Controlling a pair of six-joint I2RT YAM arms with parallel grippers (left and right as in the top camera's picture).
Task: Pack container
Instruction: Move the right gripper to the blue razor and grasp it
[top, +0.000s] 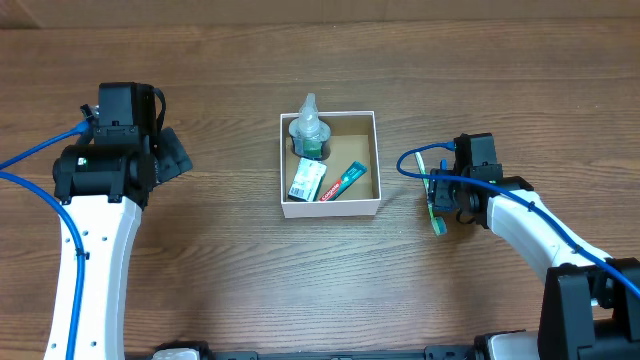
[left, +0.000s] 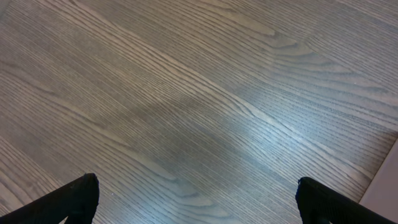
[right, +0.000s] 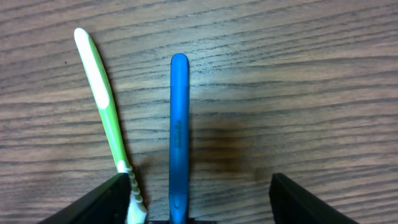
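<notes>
A square white cardboard box (top: 329, 208) with a brown inside sits at the middle of a wooden surface (top: 250, 290). It holds a clear bottle (top: 310, 130), a white-and-green packet (top: 307, 181) and a toothpaste tube (top: 344, 181). Well to its left, the left arm's fingers (left: 78, 199) are spread wide above bare wood. To its right, the right arm's fingers (right: 109, 199) are spread wide, gripping nothing. A blue razor (right: 178, 124) lies between them, with a green toothbrush (right: 106, 106) just beside it.

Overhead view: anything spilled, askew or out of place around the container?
Nothing spilled or damaged. The container sits square, with a bottle, packet and toothpaste tube inside. The only strays are a green toothbrush and a blue razor lying on the table outside it, under the open right end effector, not yet packed.
</notes>
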